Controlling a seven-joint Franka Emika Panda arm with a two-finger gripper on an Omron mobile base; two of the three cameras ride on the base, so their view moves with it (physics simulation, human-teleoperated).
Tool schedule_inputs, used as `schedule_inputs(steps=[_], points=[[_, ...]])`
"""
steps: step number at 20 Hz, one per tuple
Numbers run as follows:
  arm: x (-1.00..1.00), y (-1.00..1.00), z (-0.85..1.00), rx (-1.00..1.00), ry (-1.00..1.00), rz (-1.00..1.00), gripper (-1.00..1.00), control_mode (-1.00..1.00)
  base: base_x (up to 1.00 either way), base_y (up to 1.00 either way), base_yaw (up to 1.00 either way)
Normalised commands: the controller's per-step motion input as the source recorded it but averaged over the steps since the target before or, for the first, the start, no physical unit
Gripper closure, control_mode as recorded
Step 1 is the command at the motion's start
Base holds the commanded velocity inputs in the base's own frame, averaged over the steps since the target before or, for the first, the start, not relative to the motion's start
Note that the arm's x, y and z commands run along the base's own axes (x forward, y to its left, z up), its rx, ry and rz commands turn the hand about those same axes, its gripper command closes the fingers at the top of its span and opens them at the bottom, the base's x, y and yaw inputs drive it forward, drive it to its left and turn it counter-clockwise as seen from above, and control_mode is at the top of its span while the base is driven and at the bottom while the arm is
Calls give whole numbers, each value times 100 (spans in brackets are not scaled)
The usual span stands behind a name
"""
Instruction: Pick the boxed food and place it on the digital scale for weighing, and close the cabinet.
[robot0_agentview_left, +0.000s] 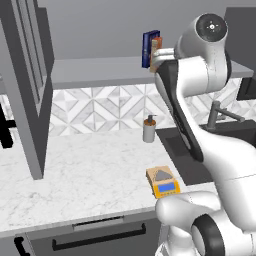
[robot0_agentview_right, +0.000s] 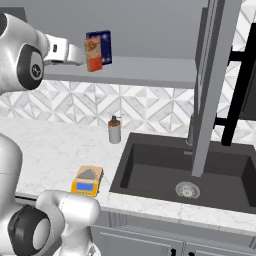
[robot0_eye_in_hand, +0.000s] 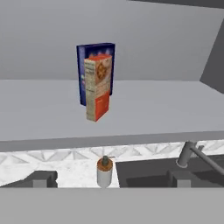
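Reaching toward the open cabinet (robot0_agentview_left: 30, 85), the gripper (robot0_eye_in_hand: 109, 181) is held level with the shelf edge, its jaws spread to their widest and nothing held between them. The boxed food (robot0_eye_in_hand: 98, 86) is seen standing upright on the cabinet shelf (robot0_eye_in_hand: 166, 109), near the front edge, with the dark blue box (robot0_eye_in_hand: 94, 54) just behind it and apparently touching or nearly so. In the right base view the carton (robot0_agentview_right: 93, 54) is in plain sight beside the gripper. The digital scale (robot0_agentview_left: 162, 181) is set on the marble counter (robot0_agentview_left: 75, 175) near its front edge, close to the sink (robot0_agentview_right: 185, 170), with a soap dispenser (robot0_agentview_left: 149, 129) standing farther back.

Several risks are judged from here. If the approach is made too deep or off-centre, the blue box could be caught between the fingers along with the carton, or pushed over. A tall narrow carton could be tipped by one finger touching first. On withdrawal, the carton could be clipped against the open door (robot0_agentview_right: 210, 85). The small scale plate leaves little margin, so a tilted release could see the carton toppled toward the sink.
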Motion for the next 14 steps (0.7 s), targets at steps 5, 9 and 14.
schedule_inputs(steps=[5, 9, 14], points=[[64, 0, 1, -1, 0, 0, -100, -100, 0, 0, 0], [57, 6, 0, -4, 0, 0, -100, -100, 0, 0, 0], [49, 21, 0, -6, -2, -2, -100, -100, 0, 0, 0]])
